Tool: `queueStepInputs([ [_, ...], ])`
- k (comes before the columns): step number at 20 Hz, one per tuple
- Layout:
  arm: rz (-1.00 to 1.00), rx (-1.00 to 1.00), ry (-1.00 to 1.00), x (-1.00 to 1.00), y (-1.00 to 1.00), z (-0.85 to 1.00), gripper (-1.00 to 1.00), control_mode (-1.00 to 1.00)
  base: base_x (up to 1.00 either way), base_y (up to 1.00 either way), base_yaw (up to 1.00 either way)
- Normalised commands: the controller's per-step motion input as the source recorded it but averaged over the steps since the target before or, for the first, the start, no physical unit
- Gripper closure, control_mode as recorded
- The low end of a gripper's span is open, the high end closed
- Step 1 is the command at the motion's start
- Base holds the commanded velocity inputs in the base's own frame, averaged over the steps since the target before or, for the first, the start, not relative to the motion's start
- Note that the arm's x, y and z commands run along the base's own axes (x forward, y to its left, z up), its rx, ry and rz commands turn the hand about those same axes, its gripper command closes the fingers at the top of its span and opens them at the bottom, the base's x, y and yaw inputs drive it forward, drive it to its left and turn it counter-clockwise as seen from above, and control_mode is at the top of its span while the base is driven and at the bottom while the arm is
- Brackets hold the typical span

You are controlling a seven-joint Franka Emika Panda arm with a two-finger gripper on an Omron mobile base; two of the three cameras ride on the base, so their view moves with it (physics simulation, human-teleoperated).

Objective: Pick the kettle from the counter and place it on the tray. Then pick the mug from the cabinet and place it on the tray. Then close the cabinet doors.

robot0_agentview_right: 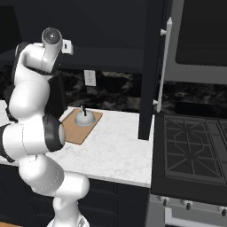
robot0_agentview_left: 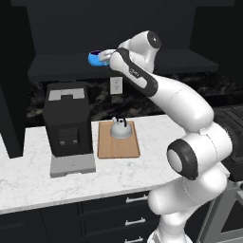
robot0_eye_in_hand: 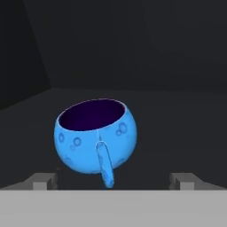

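White glossy rounded arm [robot0_agentview_left: 190, 114], dark joint rings, bulbous segments.

Kettle [robot0_agentview_right: 84, 117] upright on tray [robot0_agentview_right: 75, 128] (counter [robot0_agentview_right: 111, 153] beneath).

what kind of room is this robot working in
A rendered home kitchen, by the look of it: a white marble-look counter over dark drawers, a gas stove beside it, and a black coffee machine next to a wooden tray holding a small metal kettle.
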Motion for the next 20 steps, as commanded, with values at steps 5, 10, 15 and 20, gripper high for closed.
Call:
queueStepInputs([
  [5,0.14,0.00,0.19,0.43,0.06,0.00,-1.00,-1.00,0.00,0.00,0.00],
  [10,0.09,0.00,0.04,0.39,0.11,-0.05,-1.00,-1.00,0.00,0.00,0.00],
  [15,0.05,0.00,0.00,0.32,0.11,-0.04,-1.00,-1.00,0.00,0.00,0.00],
  [20,0.01,0.00,0.00,0.01,0.11,-0.05,-1.00,-1.00,0.00,0.00,0.00],
])
